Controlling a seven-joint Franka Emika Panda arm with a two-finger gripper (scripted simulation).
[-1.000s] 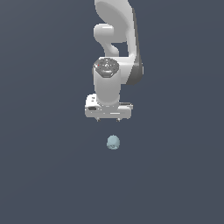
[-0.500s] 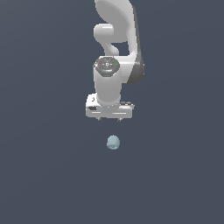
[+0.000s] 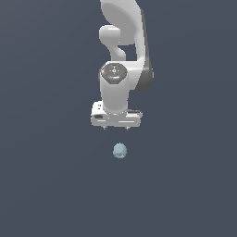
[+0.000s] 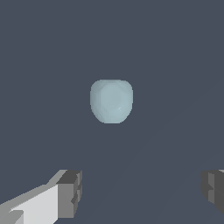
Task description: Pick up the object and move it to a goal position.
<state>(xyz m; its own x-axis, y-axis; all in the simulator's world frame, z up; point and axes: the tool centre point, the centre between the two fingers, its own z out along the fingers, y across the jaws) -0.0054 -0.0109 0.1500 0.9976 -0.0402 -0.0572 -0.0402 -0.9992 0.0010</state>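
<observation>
I see only one thing apart from the job: a flat, dark slate-grey ground (image 3: pixel 41 185) that fills the exterior view from edge to edge, uniform in tone, with no seam, edge or marking I can make out. In the wrist view the same plain grey ground (image 4: pixel 175 52) covers the whole frame. Its texture and material I cannot tell from either picture.

We see a smooth, faintly glossy ball (image 4: pixel 111 101), a smooth white gripper (image 3: pixel 116 126), perhaps plastic, with matt grey pads (image 4: pixel 70 192).
</observation>
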